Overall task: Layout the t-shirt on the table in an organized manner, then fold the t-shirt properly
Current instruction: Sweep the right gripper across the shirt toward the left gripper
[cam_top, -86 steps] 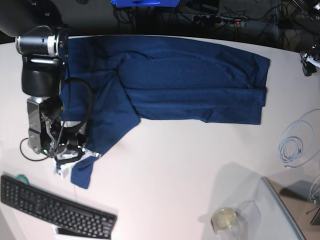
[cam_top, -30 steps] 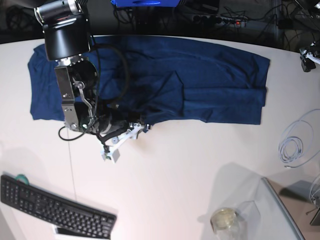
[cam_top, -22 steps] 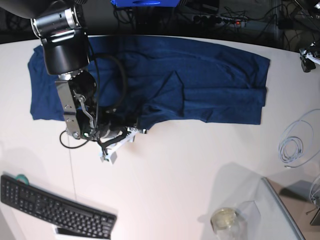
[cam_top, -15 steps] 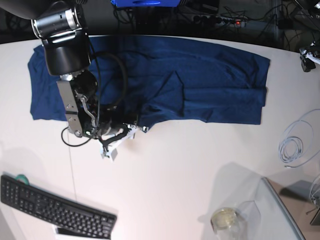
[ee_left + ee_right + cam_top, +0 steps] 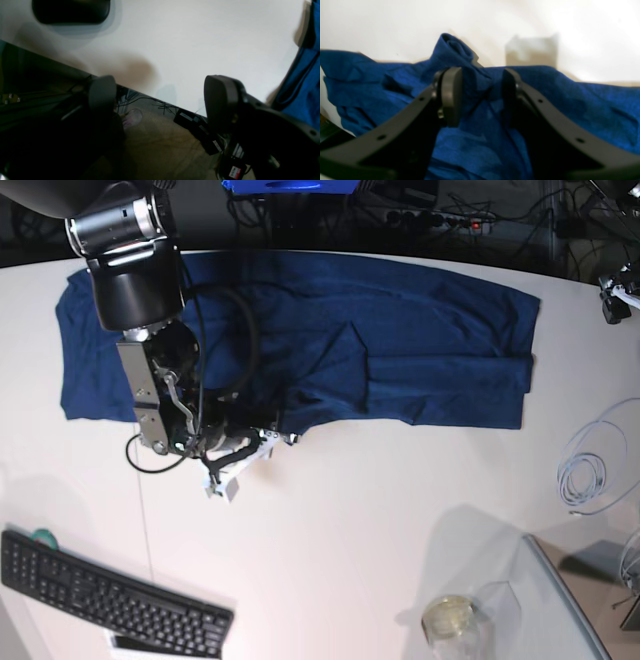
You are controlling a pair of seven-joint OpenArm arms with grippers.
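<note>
T-shirt (image 5: 330,345) lies spread along the far side of the table (image 5: 380,510). Right gripper (image 5: 480,95) sits at the shirt's near edge, a bunched fold of cloth between its jaws. Left gripper (image 5: 160,100) stands open over the table edge, holding nothing

Right arm reaches down at the scene's left, its gripper (image 5: 480,97) jaws part-closed on a cloth fold; left gripper (image 5: 162,100) hangs wide open, far right
</note>
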